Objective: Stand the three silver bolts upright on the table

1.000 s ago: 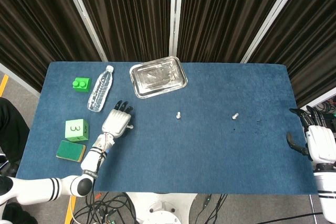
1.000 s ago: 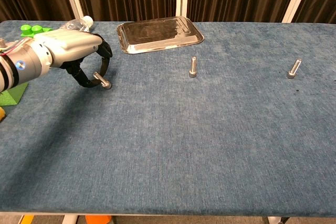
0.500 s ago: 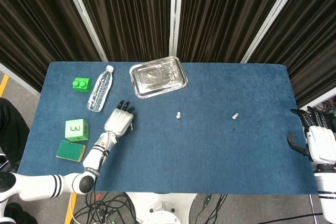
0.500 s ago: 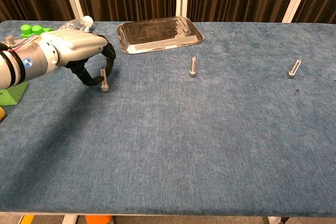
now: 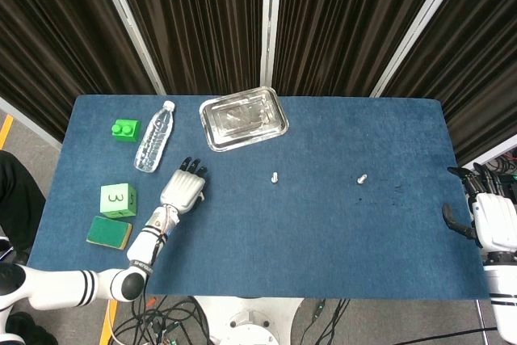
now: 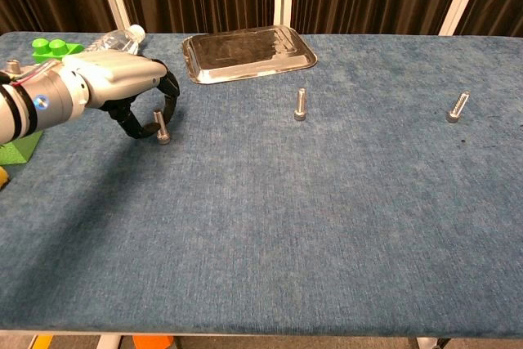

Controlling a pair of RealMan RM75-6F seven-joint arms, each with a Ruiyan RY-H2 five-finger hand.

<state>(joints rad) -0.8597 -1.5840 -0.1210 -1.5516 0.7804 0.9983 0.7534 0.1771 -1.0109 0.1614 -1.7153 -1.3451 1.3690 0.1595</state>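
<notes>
Three silver bolts are on the blue table. The left bolt (image 6: 161, 127) stands head-down, pinched low between the thumb and fingers of my left hand (image 6: 106, 89), which curls around it. Seen from the head view, my left hand (image 5: 182, 191) hides part of this bolt. The middle bolt (image 6: 301, 105) (image 5: 275, 177) stands upright alone. The right bolt (image 6: 458, 107) (image 5: 362, 177) stands head-down, leaning a little to the right. My right hand (image 5: 489, 220) hangs beyond the table's right edge, fingers apart and holding nothing.
A metal tray (image 5: 212, 136) (image 6: 196, 71) sits at the back centre. A clear water bottle (image 5: 155, 147) lies just behind my left hand. A green brick (image 5: 124, 129), a green cube marked 3 (image 5: 118, 199) and a sponge (image 5: 109, 232) occupy the left end.
The left bolt went from lying tilted in my left hand's pinch to standing upright. The hand shifted slightly right. The right hand stayed still.
</notes>
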